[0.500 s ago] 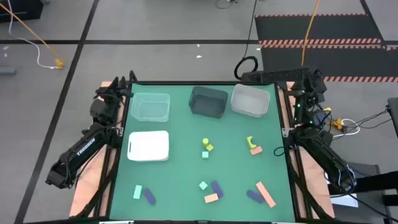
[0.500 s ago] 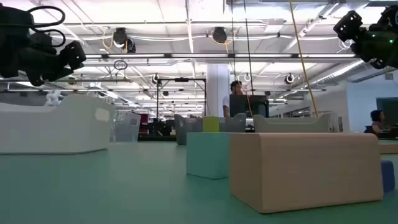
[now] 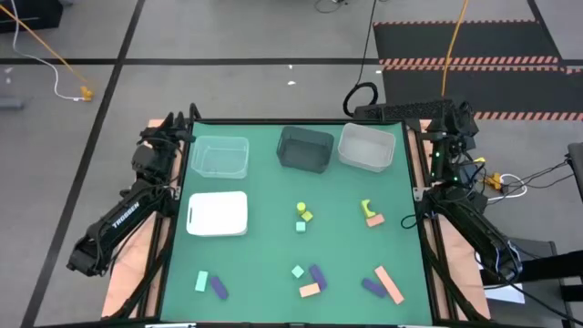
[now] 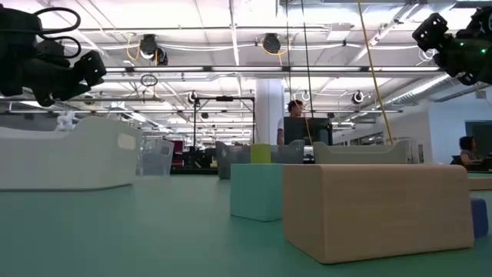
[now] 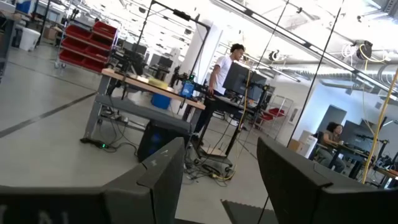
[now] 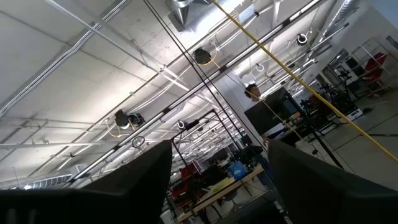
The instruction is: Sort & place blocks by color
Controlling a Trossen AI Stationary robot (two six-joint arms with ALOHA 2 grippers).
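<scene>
Small blocks lie scattered on the green table (image 3: 264, 255). A yellow-green round piece (image 3: 301, 209), a yellow-green cube (image 3: 307, 217) and a mint cube (image 3: 301, 227) lie mid-table. A yellow-green hook (image 3: 366, 209) touches a salmon block (image 3: 374, 220). Near the front lie a mint block (image 3: 298, 271), a purple block (image 3: 317, 276), a salmon block (image 3: 310, 291), a purple block (image 3: 372, 287), a salmon bar (image 3: 389, 283), a mint block (image 3: 201, 281) and a purple block (image 3: 219, 288). My left gripper (image 5: 221, 168) is open at the far left corner (image 3: 173, 128). My right gripper (image 6: 217, 168) is open at the far right corner (image 3: 460, 118). Both are empty.
A clear bin (image 3: 219, 157), a dark bin (image 3: 305, 148) and another clear bin (image 3: 367, 147) stand in a row along the far edge. A white bin stands at the left. One person stands and another sits at desks in the room beyond.
</scene>
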